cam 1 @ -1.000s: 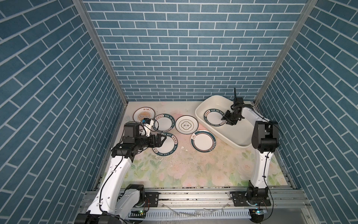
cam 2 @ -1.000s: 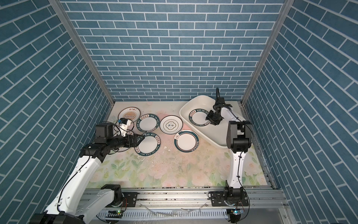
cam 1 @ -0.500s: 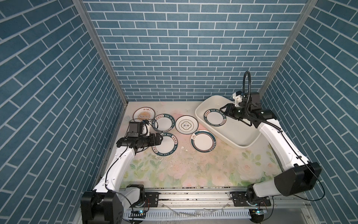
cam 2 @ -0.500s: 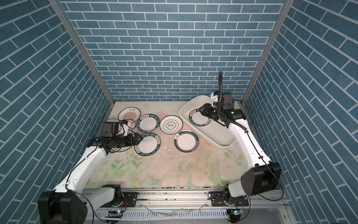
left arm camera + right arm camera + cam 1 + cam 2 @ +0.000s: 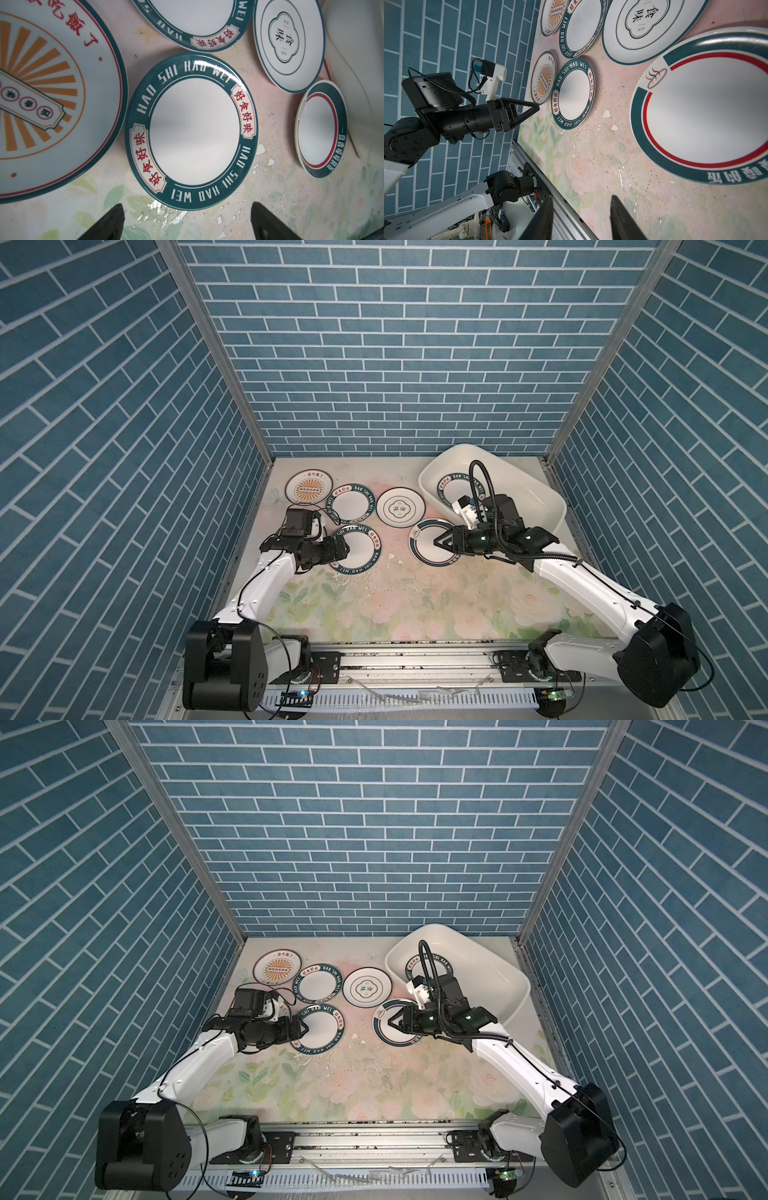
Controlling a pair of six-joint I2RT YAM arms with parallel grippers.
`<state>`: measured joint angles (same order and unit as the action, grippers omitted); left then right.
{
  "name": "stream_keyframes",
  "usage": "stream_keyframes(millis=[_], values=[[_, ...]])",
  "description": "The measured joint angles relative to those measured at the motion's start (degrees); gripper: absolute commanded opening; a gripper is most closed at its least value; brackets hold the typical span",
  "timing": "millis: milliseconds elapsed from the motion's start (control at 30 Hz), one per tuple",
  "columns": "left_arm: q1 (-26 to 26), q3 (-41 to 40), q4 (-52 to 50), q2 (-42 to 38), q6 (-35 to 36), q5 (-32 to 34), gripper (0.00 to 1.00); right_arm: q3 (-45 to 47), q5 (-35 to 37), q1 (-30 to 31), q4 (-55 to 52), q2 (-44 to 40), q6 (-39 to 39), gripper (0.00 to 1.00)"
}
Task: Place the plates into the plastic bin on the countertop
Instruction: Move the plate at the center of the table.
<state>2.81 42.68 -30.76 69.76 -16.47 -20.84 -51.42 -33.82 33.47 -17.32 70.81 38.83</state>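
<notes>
Both grippers are empty: the wide-open left gripper [image 5: 187, 205] faces the round white green-lettered plate [image 5: 194, 131] flat on the floral countertop [image 5: 415, 605] just ahead, while the half-open right gripper [image 5: 581, 197] faces the green-ringed plate [image 5: 704, 112] beside the cream plastic bin [image 5: 536, 497].

In both top views the left arm [image 5: 270, 572] hides almost all of the near sunburst plate [image 5: 543, 78]. The right arm [image 5: 582, 578] covers part of the lettered plate [image 5: 451, 491] in the plastic bin [image 5: 536, 497] and the right side of the partial-ring plate [image 5: 424, 549]. The left wrist view's edge cuts off the sunburst plate, the bin and the fingers [image 5: 108, 224] of the left gripper [image 5: 187, 205]. The right wrist view's edge cuts the partial-ring plate, the quatrefoil plate [image 5: 643, 27] and the fingers [image 5: 544, 220] of the right gripper [image 5: 581, 197]. The quatrefoil plate's characters are too small to read in the top views.
</notes>
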Motion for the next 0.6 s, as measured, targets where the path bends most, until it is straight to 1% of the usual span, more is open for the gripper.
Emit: stream_keyframes(millis=[267, 433, 600], values=[[-0.2, -0.3, 2.4, 5.5, -1.1, -1.2, 0.95, 2.0, -0.1, 2.1, 10.1, 5.8, 3.9, 0.46], [-0.2, -0.3, 3.0, 8.7, -1.1, -2.7, 0.94, 2.1, 0.0, 2.6, 13.7, 9.4, 5.1, 0.45], [-0.2, -0.3, 3.0, 9.9, -0.9, -2.3, 0.94, 2.1, 0.0, 3.2, 15.9, 12.2, 6.0, 0.46]])
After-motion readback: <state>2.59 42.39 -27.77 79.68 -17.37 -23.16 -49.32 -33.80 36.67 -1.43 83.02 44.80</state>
